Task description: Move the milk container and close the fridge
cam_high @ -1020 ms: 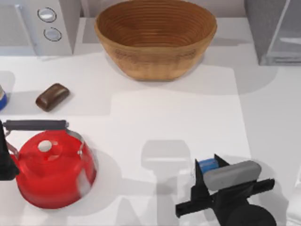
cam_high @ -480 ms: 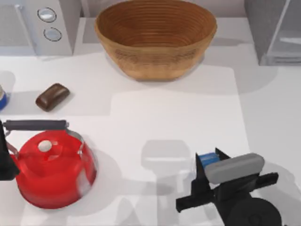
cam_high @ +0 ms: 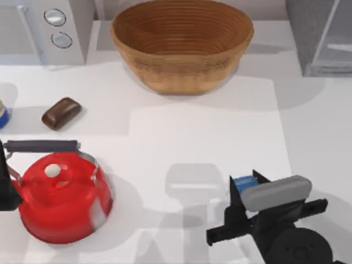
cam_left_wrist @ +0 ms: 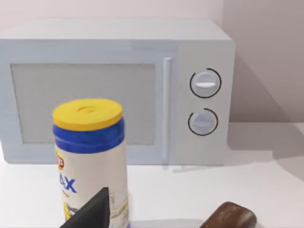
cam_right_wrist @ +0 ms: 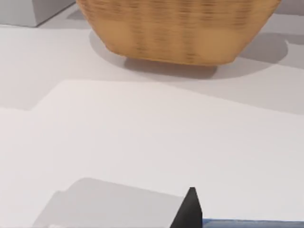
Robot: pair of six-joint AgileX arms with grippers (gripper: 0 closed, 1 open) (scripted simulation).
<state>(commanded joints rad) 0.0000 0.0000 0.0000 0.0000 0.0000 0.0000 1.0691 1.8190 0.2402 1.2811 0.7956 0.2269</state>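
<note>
The milk container (cam_high: 242,182), a small carton with a blue top, sits between the fingers of my right gripper (cam_high: 245,186) near the table's front right, and the gripper is shut on it. Their shadow falls on the table to the left. In the right wrist view a black fingertip (cam_right_wrist: 189,210) shows beside a blue strip of the milk container (cam_right_wrist: 251,222). The fridge (cam_high: 309,30), dark grey and speckled, stands at the back right corner with its glassy door panel (cam_high: 340,39) beside it. My left arm (cam_high: 4,187) is parked at the left edge; one dark fingertip (cam_left_wrist: 92,212) shows in its wrist view.
A wicker basket (cam_high: 181,44) stands at the back centre. The light grey appliance with two knobs (cam_high: 47,27) is at the back left. A red kettle (cam_high: 63,199) sits front left, a brown bar (cam_high: 61,113) behind it, and a yellow-lidded can (cam_left_wrist: 90,152) at the left edge.
My right gripper has drifted a little to the right and toward the back, carrying the milk container with it. The left arm has not moved.
</note>
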